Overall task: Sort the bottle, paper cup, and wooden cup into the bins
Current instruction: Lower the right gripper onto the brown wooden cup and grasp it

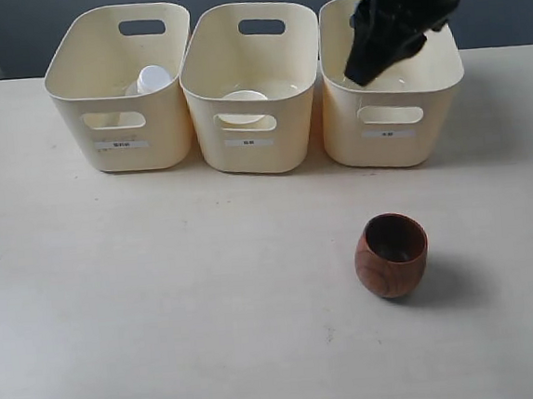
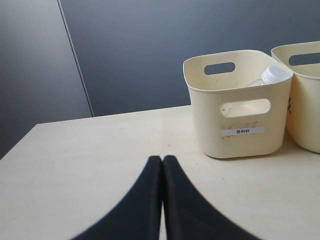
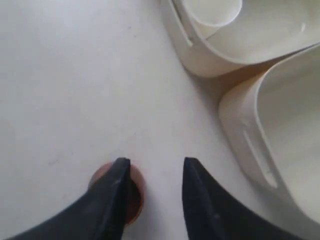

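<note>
- Wooden cup (image 1: 391, 255) stands upright and alone on the table (image 1: 118, 315), toward the near right part. It is well apart from the bins along the far edge and is the one item not yet sorted.
- Exterior view: the bottle (image 1: 153, 77) lies in the left bin (image 1: 171, 124) and the paper cup (image 1: 244, 101) sits in the middle bin (image 1: 289, 132). The right bin (image 1: 345, 132) looks empty, with the right gripper (image 1: 367, 65) high above it.
- Left wrist view: the left gripper (image 2: 162, 160) has its fingers pressed together and holds nothing. It sits low over bare table, near the bin holding the bottle.
- Right wrist view: the right gripper's jaws stand partly apart with nothing between them. The wooden cup shows far below, half hidden behind one finger and off the line of the gap.
- The step in hand seems to be fetching that cup. The gap should be centred on it before descending. The round belly could slip, so pinching the rim wall, one finger inside, looks safer.
- The table is pale, matt and flat, with faint specks. Behind it stands a dark blue-grey wall (image 2: 175, 50).
</note>
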